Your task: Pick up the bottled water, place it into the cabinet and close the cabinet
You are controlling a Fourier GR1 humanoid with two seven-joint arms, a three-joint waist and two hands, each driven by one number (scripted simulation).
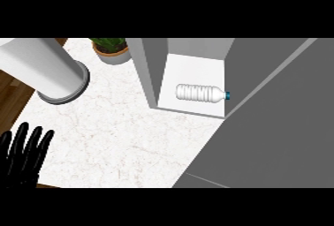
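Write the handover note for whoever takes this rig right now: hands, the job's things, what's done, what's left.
Left hand: open, fingers straight, resting at the view's lower left edge, holding nothing.
Right hand: not in view.
Bottled water: lying on its side inside the cabinet, on its white floor, blue cap pointing right.
Cabinet door: open, the grey panel filling the right of the view.
Done: bottle is placed in the cabinet.
Left: close the door.
Also on the counter: a white cylinder at upper left and a potted plant beside the cabinet, both clear of the door.
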